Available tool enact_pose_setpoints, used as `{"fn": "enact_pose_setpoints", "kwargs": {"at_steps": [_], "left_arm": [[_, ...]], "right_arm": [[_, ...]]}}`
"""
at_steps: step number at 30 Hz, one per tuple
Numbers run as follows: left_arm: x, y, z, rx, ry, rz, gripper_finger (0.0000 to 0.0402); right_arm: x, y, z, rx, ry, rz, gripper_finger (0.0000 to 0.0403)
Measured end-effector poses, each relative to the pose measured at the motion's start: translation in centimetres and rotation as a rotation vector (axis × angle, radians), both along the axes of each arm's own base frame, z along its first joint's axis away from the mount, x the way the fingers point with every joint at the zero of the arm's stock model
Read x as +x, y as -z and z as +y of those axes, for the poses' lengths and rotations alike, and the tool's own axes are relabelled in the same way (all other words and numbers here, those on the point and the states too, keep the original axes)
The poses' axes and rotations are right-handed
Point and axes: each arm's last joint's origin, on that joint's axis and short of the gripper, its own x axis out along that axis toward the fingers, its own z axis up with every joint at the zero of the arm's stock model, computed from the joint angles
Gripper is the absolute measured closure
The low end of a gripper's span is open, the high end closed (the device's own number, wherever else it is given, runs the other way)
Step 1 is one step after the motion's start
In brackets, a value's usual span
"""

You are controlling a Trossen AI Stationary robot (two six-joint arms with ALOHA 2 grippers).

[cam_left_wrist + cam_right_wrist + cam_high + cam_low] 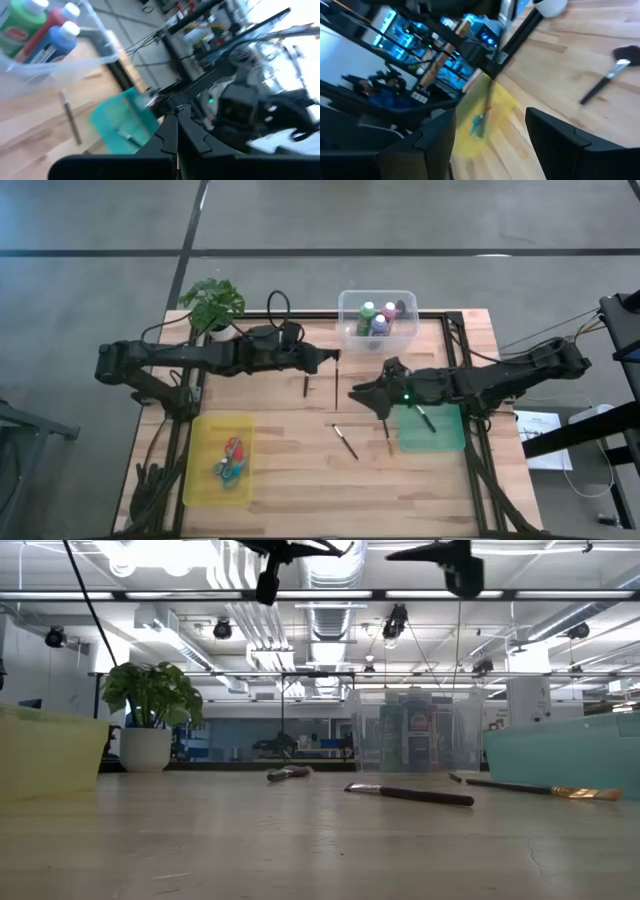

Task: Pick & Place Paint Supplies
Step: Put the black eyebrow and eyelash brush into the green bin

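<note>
High view, frame centre: left gripper (337, 358), clenched on a dark brush (337, 380), should pass it to the right gripper; right gripper (362, 392) hangs released.

Yellow tray (205, 480); teal tray (445, 438); clear bin (349, 305) with green (368, 312), blue (380, 326), pink (390, 310) white-capped bottles; light wood table (290, 470); green plant (212, 302), white pot.
</note>
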Motion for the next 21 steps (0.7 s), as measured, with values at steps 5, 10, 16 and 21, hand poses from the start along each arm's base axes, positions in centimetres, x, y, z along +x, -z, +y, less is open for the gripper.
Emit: {"fn": "enact_pose_setpoints", "kwargs": {"at_steps": [5,10,16,21], "left_arm": [[0.1,-0.6,-0.8,0.023,0.033,-0.013,0.0401],[0.1,-0.3,-1.6,0.022,0.055,-0.005,0.0401],[0.2,-0.2,-2.3,0.023,0.073,-0.009,0.0401],[0.2,-0.2,-2.3,0.027,0.068,-0.005,0.0401]], "right_arm": [[1.7,0.3,-0.2,0.032,-0.007,-0.078,0.0166],[2.6,0.4,-0.6,0.051,-0.016,-0.101,0.0166],[4.0,-0.2,-1.1,0.043,-0.030,-0.108,0.0167],[5.6,0.0,-1.5,0.049,-0.050,-0.022,0.0232]]}}
